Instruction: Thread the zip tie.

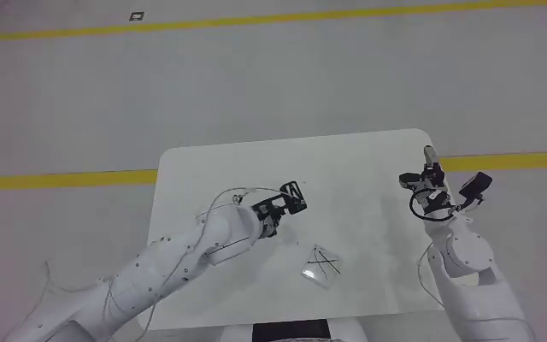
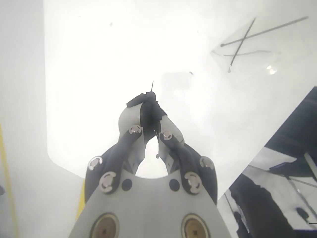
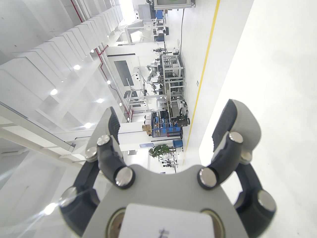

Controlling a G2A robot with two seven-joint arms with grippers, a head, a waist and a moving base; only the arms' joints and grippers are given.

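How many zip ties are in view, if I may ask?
3: one zip tie in the left gripper, two crossed on the clear bag; a paler strip there may be another.

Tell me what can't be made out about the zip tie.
Left wrist view: the left pincer is closed on the zip tie; its pads cover the tie's middle.
Top view: that tie is too small to tell whether it is threaded.
Left wrist view: glare hides whether spare ties lie in or on the clear bag.
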